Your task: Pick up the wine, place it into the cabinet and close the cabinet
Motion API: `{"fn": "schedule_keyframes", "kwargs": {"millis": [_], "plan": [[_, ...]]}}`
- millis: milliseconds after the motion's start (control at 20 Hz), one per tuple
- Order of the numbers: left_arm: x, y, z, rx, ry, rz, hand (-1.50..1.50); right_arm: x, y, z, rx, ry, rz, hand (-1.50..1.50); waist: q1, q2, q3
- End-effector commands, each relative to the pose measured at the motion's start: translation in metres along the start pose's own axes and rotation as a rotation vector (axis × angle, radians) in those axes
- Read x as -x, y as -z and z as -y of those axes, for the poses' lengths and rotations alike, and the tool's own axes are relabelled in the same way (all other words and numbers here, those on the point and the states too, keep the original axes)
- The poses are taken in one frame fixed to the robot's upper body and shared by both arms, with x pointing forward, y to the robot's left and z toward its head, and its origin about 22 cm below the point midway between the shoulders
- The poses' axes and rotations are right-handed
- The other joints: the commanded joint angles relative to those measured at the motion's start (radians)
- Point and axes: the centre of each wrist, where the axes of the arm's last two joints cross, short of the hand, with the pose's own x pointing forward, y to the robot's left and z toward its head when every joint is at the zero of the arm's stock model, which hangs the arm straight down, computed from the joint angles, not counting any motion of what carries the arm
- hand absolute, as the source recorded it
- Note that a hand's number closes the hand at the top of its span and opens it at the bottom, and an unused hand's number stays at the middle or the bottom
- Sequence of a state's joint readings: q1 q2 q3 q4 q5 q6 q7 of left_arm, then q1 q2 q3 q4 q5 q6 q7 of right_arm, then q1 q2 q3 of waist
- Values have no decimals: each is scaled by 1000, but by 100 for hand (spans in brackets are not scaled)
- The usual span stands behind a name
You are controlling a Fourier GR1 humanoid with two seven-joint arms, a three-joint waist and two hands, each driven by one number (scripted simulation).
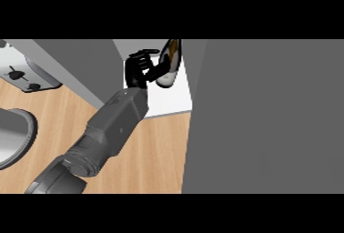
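- Already inside the cabinet (168,102), the wine (169,63) leans tilted on the white shelf, near the open door (262,118).
- Black fingers (153,73) of one hand (139,68) are open beside the bottle's lower part, no longer clamped on it; which arm this is I cannot tell for sure, though it comes in from the lower left.
- By my judgement, picking up is done and placing nearly so; withdrawal and closing the door remain.
- Outward on the counter (148,150) sit a toaster (27,73) and a grey plate (13,136).
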State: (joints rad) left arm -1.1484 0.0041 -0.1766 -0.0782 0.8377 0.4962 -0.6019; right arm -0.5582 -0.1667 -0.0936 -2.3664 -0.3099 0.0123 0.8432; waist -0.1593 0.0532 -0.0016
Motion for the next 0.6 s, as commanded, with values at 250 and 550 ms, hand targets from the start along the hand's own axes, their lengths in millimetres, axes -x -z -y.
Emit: {"fn": "schedule_keyframes", "kwargs": {"millis": [250, 550], "plan": [[-6, 15, -22, -48, 274, 128, 150, -4, -5, -3, -36, 8, 27, -150, -12, 11, 2], [-4, 22, -44, -111, 410, 164, 150, -1, -2, -3, -32, -1, 15, -150, -4, 16, 0]]}}
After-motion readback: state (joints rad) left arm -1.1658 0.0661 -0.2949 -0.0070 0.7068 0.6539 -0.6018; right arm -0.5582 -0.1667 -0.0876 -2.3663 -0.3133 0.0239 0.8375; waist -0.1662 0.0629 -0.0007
